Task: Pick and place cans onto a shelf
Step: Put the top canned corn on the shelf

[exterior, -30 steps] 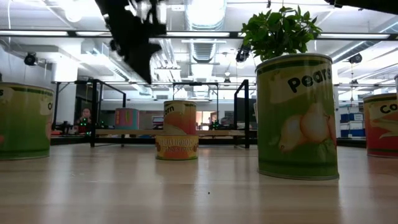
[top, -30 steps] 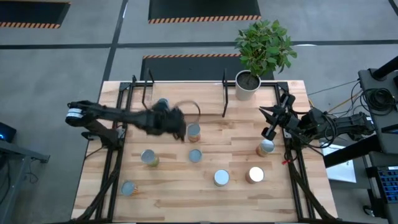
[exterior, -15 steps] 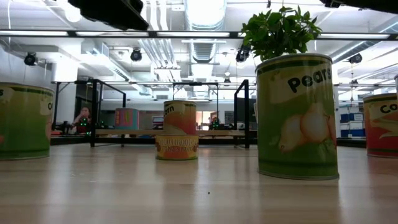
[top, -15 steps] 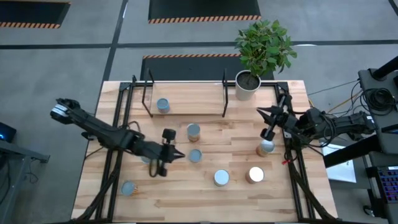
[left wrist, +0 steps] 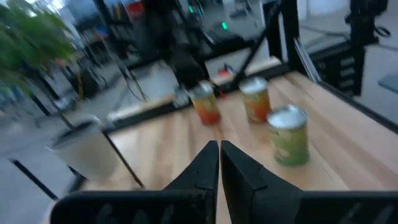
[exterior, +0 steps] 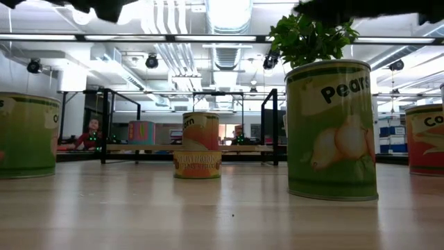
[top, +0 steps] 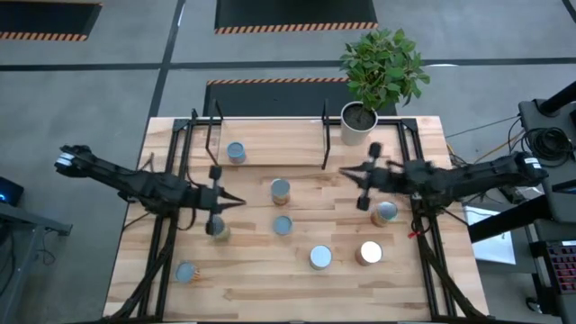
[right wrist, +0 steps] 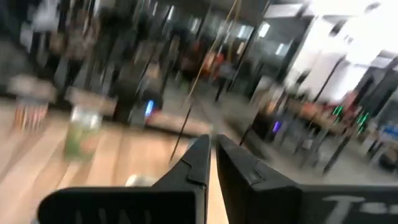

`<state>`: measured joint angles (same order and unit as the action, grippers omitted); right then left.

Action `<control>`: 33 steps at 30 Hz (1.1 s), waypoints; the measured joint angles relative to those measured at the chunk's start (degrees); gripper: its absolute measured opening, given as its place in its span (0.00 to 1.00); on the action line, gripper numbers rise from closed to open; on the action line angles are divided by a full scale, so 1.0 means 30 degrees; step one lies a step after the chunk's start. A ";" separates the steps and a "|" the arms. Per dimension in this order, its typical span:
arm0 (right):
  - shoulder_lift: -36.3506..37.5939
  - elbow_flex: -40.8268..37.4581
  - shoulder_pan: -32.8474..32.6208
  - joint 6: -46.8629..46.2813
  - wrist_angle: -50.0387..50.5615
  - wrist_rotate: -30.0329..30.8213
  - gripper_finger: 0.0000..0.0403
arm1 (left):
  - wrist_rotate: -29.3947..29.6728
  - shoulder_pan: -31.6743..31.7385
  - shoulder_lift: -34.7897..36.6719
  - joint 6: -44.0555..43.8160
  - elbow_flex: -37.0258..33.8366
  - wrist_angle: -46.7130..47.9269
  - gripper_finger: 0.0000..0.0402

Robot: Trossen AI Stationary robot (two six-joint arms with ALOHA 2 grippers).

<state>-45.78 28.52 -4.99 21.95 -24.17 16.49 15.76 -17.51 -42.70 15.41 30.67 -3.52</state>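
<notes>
Several cans stand upright on the wooden table [top: 261, 288]. One can [top: 236, 152] stands on the shelf [top: 270, 135] at the far side; it also shows in the low view [exterior: 141, 132]. Others stand at mid-table [top: 280, 190], [top: 283, 225], and nearer [top: 320, 257], [top: 369, 253]. My left gripper [top: 236, 202] is shut and empty above the table's left part, beside a can [top: 217, 231]. My right gripper [top: 346, 173] is shut and empty, pointing toward the table's left, with a can [top: 385, 212] close by its arm.
A white pot [top: 357, 123] with a green plant stands at the far right, next to the shelf's right end. Another can [top: 185, 272] stands near the front left corner. Black frame rods [top: 162, 243] run along both table sides. A person shows far behind the table in the low view [exterior: 91, 132].
My left gripper has swung away from the shelf toward the table's near edge, then drawn back toward the left. My right gripper has gone from the table's right edge toward the left, over the table. No can has moved.
</notes>
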 joint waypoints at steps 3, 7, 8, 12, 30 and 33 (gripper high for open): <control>-0.0842 0.0936 -0.0044 -0.0668 0.1923 -0.0096 0.04 | 0.0054 0.0020 0.1194 0.0874 -0.0166 -0.0002 0.00; -0.1586 0.2214 -0.0215 -0.1936 0.4538 -0.0065 0.04 | 0.0047 0.0028 0.2368 0.1703 -0.1070 -0.0192 0.00; -0.1725 0.2537 -0.0306 -0.2328 0.5075 -0.0043 0.04 | 0.0052 0.0033 0.2609 0.1809 -0.1425 -0.0199 0.00; -0.2129 0.3651 -0.0829 -0.3937 0.7810 -0.0113 0.04 | 0.0051 0.0049 0.3643 0.1855 -0.2553 -0.0462 0.00; -0.5763 0.9343 -0.2200 -1.0094 1.7048 0.0024 0.04 | 0.0061 0.0057 0.6798 0.2758 -0.3780 -0.0684 0.00; -0.7054 1.0664 -0.2580 -1.1009 1.8995 0.0000 0.04 | 0.0061 0.0057 0.6769 0.2757 -0.3770 -0.0468 0.00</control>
<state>-66.94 60.51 -12.73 -11.07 32.82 16.49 15.94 -17.34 -22.39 23.68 19.36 -4.92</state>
